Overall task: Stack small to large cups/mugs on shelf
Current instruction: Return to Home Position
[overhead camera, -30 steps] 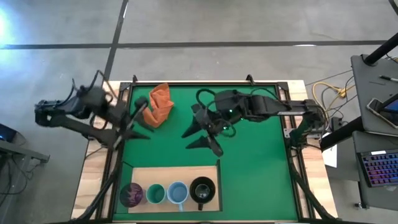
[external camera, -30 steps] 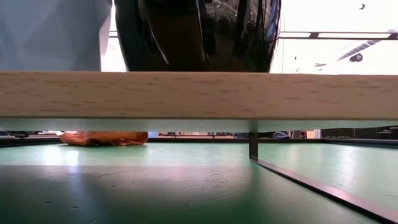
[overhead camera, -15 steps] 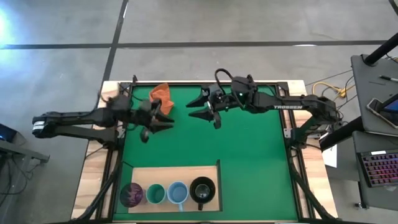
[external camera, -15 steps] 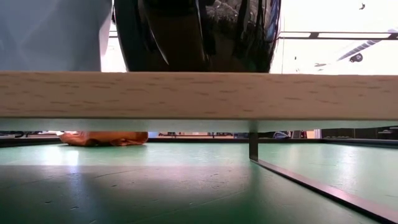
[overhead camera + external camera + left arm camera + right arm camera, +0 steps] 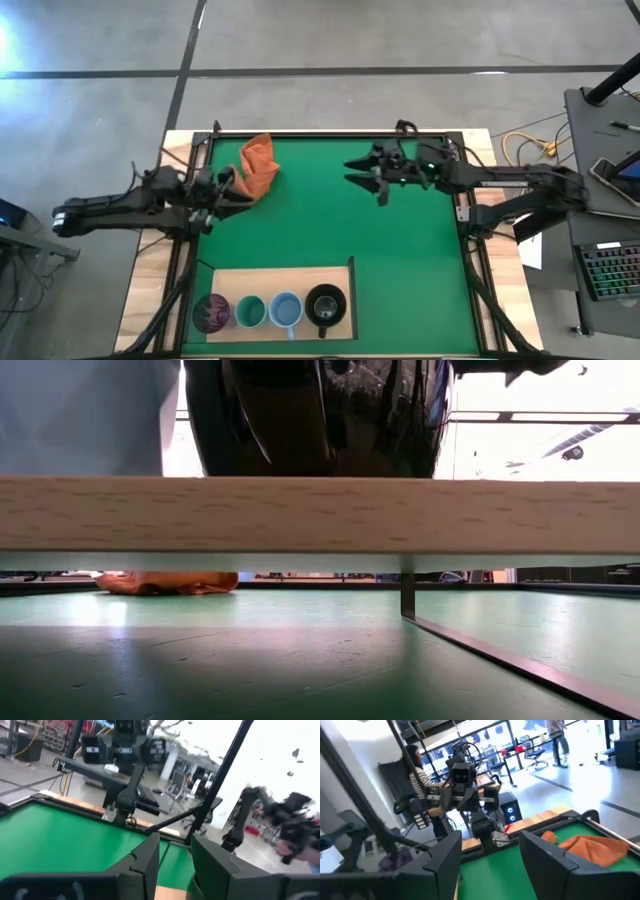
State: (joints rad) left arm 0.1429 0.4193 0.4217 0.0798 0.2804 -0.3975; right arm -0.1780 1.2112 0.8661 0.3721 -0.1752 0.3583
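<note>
Four cups stand upright in a row on the light wooden shelf point(image 5: 280, 277) at the near edge: dark purple cup point(image 5: 211, 314), teal cup point(image 5: 249, 312), light blue mug point(image 5: 286, 311) and black mug point(image 5: 325, 307). In the low view the shelf's edge point(image 5: 320, 513) crosses the picture with the black mug point(image 5: 320, 415) and the light blue mug point(image 5: 90, 415) on it. My left gripper point(image 5: 232, 190) point(image 5: 175, 845) is open and empty over the mat's left side, beside the orange cloth. My right gripper point(image 5: 362, 172) point(image 5: 490, 845) is open and empty over the far middle of the mat.
The orange cloth point(image 5: 258, 168) lies crumpled on the green mat point(image 5: 400, 250) at the far left; it also shows in the low view point(image 5: 165, 581) and the right wrist view point(image 5: 590, 845). A person stands in the room beyond the table point(image 5: 417, 770).
My right gripper has come down from the middle of the mat and gone toward the far edge, then toward the right edge. My left arm has reached out level over the mat beside the cloth, then drawn back a little to the left. The cups have stayed in place.
</note>
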